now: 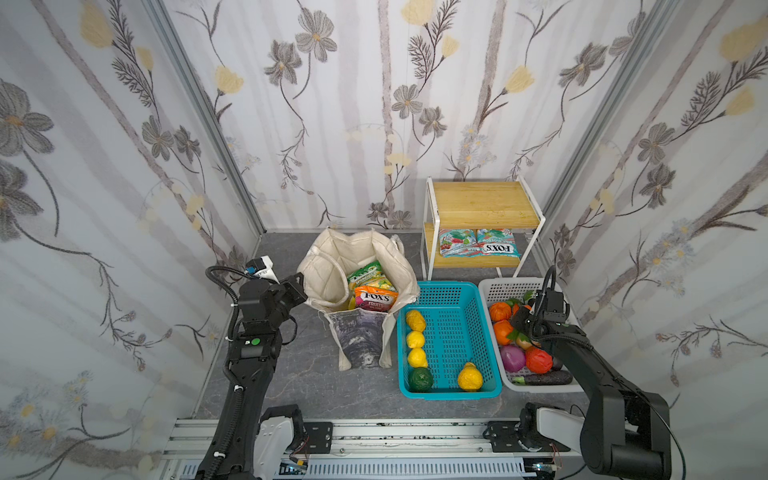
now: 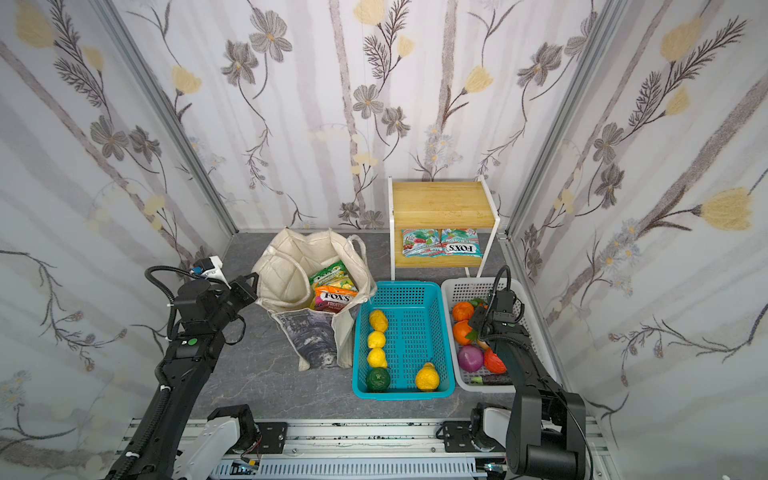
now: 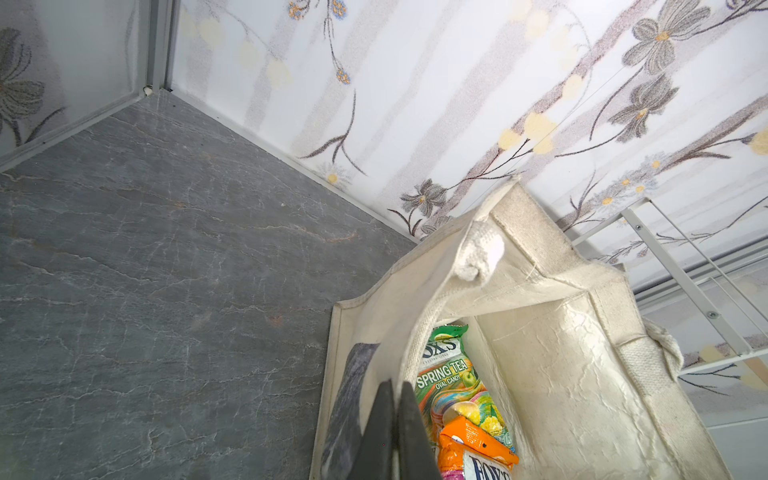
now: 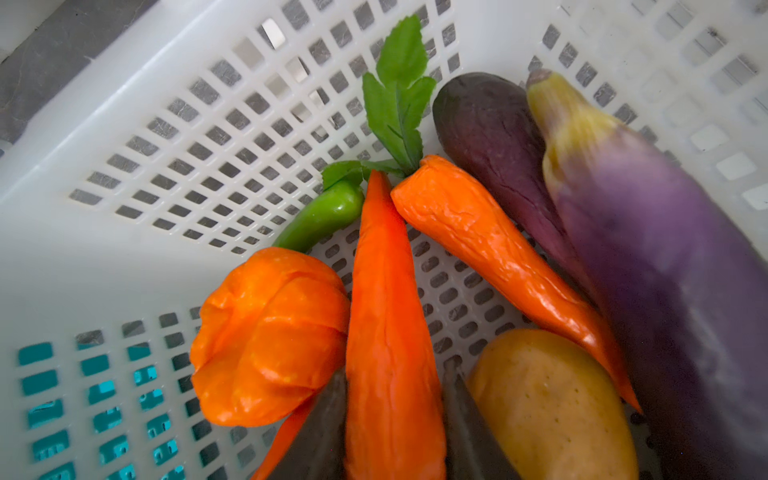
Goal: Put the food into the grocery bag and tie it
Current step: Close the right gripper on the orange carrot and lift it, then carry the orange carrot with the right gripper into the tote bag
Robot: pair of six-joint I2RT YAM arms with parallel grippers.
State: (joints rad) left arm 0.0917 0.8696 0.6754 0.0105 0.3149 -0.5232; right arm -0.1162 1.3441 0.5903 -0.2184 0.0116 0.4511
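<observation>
Since the right gripper [image 4: 395,370] sits low in the white basket [image 4: 137,137], status from there first. Jaws straddle the centre carrot [image 4: 390,282]. One finger [image 4: 320,428] is wedged between it and the orange [image 4: 270,336] pepper, its mate between it and the potato [image 4: 552,403]. Pads look to be against both flanks, so I read it as pinching the carrot, not spread. How firm, can't tell.

Carrot's long axis runs from bottom centre of the wrist frame up to its pointed end by the green chilli [image 4: 328,212]. That's in line with the fingers, with the jaws across the thick part. Suits a straight lift, I'd say. Second carrot [image 4: 498,257] and aubergines [image 4: 665,291] fill the right of that frame.

Left gripper [image 3: 397,386]: fingers pressed together at the near rim of the grocery bag [image 3: 561,374]. Looks like it nips the rim, but I can't confirm cloth between the pads.

Key geometry, both top views: bag sits left of centre, mouth open upward, FOX'S packets [image 1: 376,297] inside. Teal basket [image 1: 440,293] lies between bag and white basket, so the carrot must travel leftward in frame over the teal one. Right arm is nearer the carrot; left arm is at the bag.

Risk, my guess: the orange pepper leaning on the carrot lifts with it.
</observation>
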